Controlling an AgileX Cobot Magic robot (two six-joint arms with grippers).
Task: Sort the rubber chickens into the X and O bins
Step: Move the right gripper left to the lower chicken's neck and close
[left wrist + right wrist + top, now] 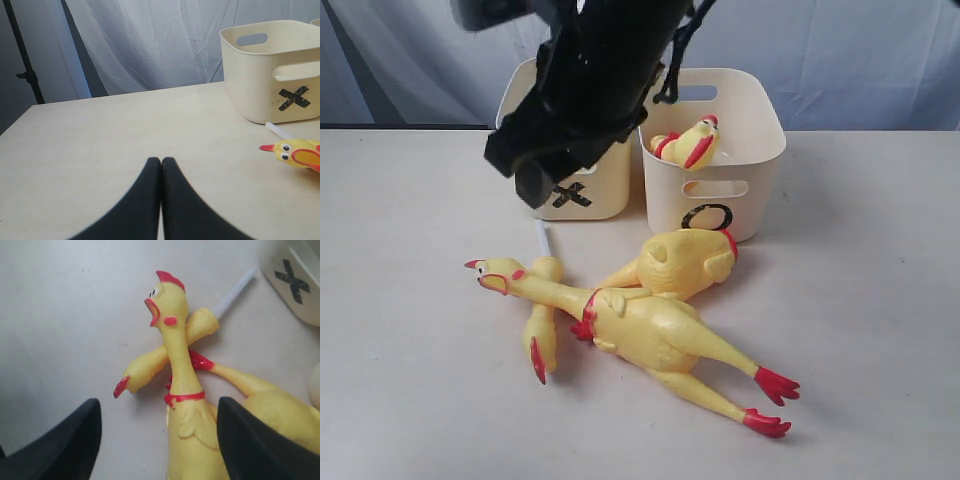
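Fingers (65, 440) of your right claw (159, 405) stand part open with nothing between them, one on each side of the whole chicken (182, 405). This chicken lies on the table (410, 400), in the lower centre of the outside view. Your left claw (160, 161) is closed and empty, over bare table, apart from the toys.

For the grip, I think you should come straight down and close across the chest just below the red collar, because the neck probably bends easily. Take care: a loose yellow piece (145, 367) lies crossed under the neck and touches it. Keep the fingers off it, or both may lift together.

A white stick (235, 292) lies beside that piece. A headless body (685, 262) rests against the chicken, in front of the O bin (745, 205). In the O bin there is one chicken with a head (692, 142), so this one probably goes there too. The X bin (590, 190), upper centre, is partly hidden by a black arm (590, 90).
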